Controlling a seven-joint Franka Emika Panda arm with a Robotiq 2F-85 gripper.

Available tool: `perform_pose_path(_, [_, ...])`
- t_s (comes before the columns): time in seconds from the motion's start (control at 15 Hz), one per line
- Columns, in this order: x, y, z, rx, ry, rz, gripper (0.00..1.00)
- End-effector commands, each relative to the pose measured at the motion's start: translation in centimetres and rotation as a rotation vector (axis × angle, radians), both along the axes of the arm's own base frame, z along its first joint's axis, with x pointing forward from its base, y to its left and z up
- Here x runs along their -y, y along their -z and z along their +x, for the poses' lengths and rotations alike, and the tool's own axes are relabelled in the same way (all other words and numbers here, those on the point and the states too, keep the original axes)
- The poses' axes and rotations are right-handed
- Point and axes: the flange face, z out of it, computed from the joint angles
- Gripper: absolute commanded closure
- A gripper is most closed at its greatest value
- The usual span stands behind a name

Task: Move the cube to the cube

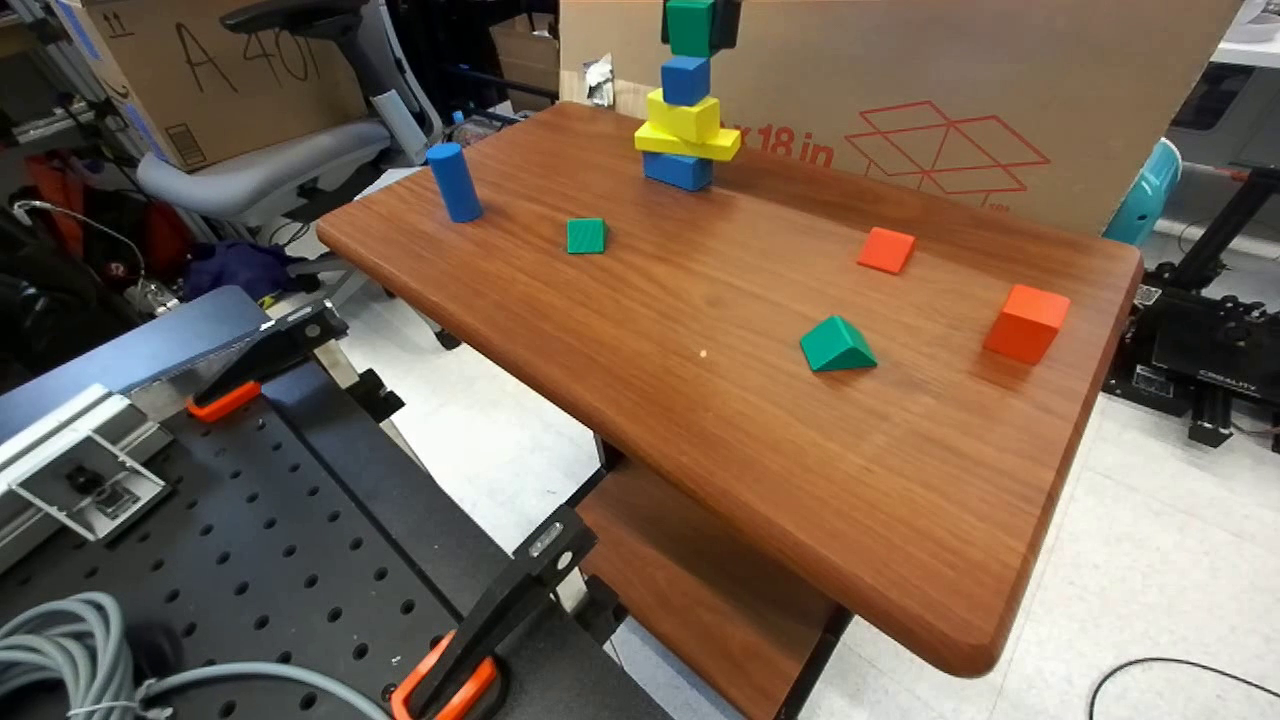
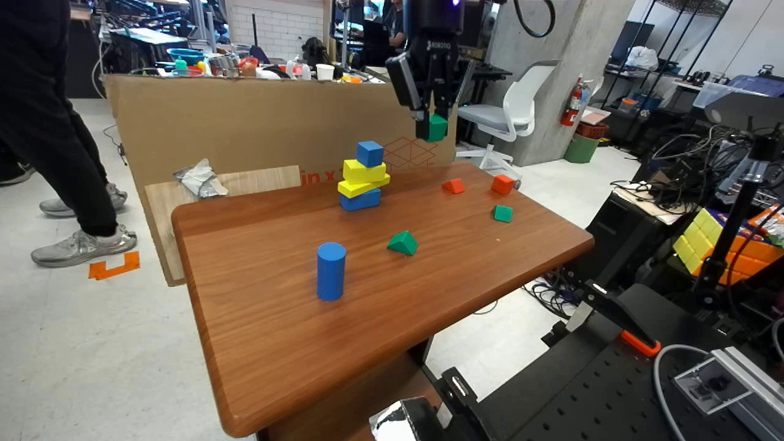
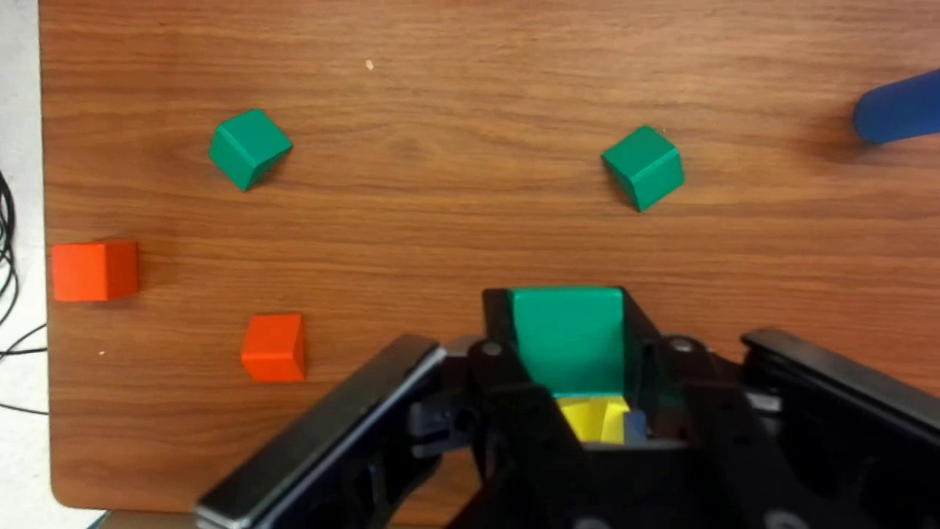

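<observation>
Green cube (image 2: 437, 128): off the worktop (image 2: 263, 343), held higher than the tower (image 2: 364, 177) and not touching it, presumably so that it can pass over without striking anything.
Fingers (image 3: 498, 316): drawn in only to the green cube's width, gripping it by two opposite sides; a square hold like that should keep its underside level for placing.
Blue cube (image 2: 370, 154): sits on top of the tower with nothing on it, so it is probably the cube to be reached.
Yellow plank (image 2: 364, 186): lies between a yellow rectangular block (image 2: 362, 171) above and a blue rectangular block (image 2: 360, 201) below, jutting past both; a sideways knock could topple everything.
Green triangular prisms (image 2: 402, 243): lie well apart from the tower, their slopes making poor seats.
Tower: likely calls next for lining up above it, a gentle descent, then letting go.
</observation>
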Motion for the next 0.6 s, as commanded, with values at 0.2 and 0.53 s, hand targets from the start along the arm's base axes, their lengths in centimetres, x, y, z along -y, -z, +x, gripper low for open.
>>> perform_pose_path(0.2, [0.3,5.1,-1.1,-0.096,-0.066,0.001,0.92])
perform_pose_path(0.53, [1.3,9.0,-1.2,-0.136,-0.064,-0.025,0.92])
